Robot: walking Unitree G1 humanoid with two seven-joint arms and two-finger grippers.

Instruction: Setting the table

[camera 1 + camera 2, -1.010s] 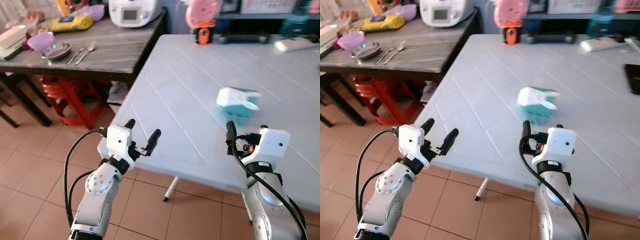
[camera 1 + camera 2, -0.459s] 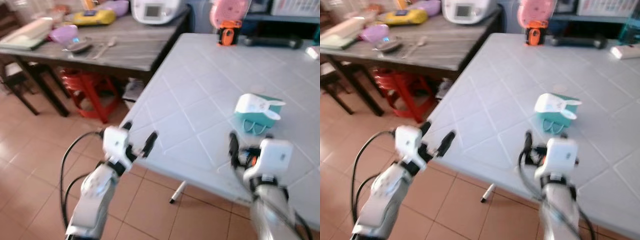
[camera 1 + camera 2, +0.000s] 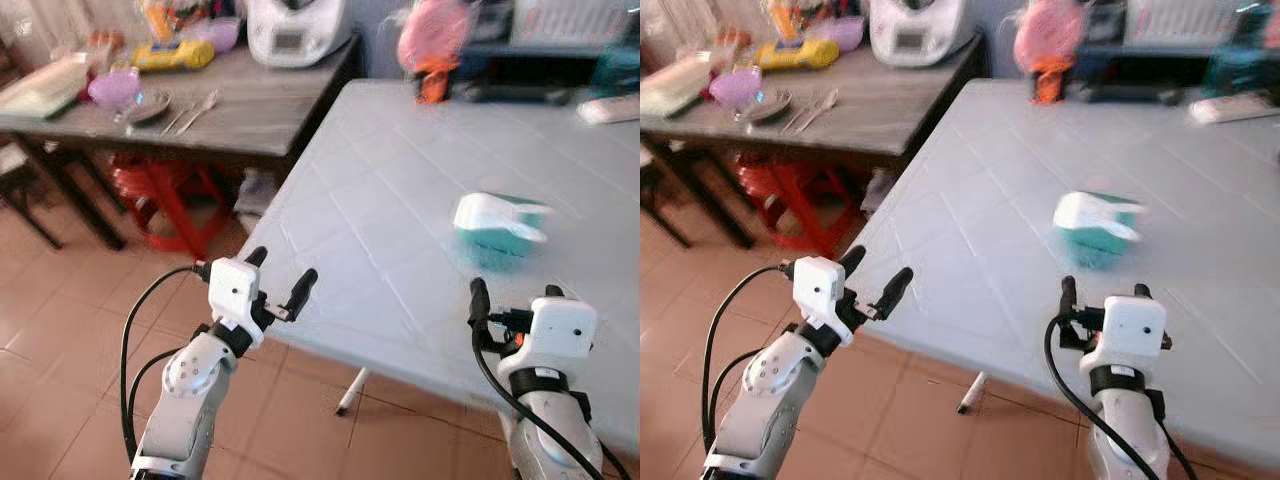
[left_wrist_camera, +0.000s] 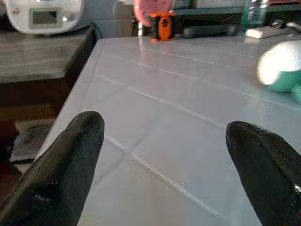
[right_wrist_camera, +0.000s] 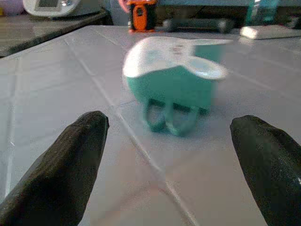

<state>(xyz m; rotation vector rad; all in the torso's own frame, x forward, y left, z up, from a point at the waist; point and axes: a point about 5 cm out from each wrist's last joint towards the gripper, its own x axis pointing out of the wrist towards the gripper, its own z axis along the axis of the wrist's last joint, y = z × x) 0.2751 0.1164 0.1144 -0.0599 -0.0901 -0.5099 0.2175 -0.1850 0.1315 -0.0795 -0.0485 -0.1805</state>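
On the dark wooden side table (image 3: 250, 110) at the far left lie a purple bowl (image 3: 113, 86), a metal plate (image 3: 150, 104) and a spoon and fork (image 3: 195, 104). A teal and white container (image 3: 497, 225) stands on the white tiled table (image 3: 390, 170), just ahead of my right gripper (image 3: 513, 292), which is open and holds nothing. The same container (image 5: 174, 70) sits between the open fingers in the right wrist view. My left gripper (image 3: 283, 266) is open and hovers at the white table's near left edge.
A white appliance (image 3: 295, 25) and a yellow packet (image 3: 172, 53) sit at the back of the side table. Red stools (image 3: 165, 185) stand under it. A pink and orange object (image 3: 432, 45) and a white power strip (image 3: 610, 108) lie at the white table's far side. Tiled floor is below.
The whole picture has swung and blurred, so the camera has moved. Both arms keep the same raised pose with open fingers; nothing on the tables has shifted.
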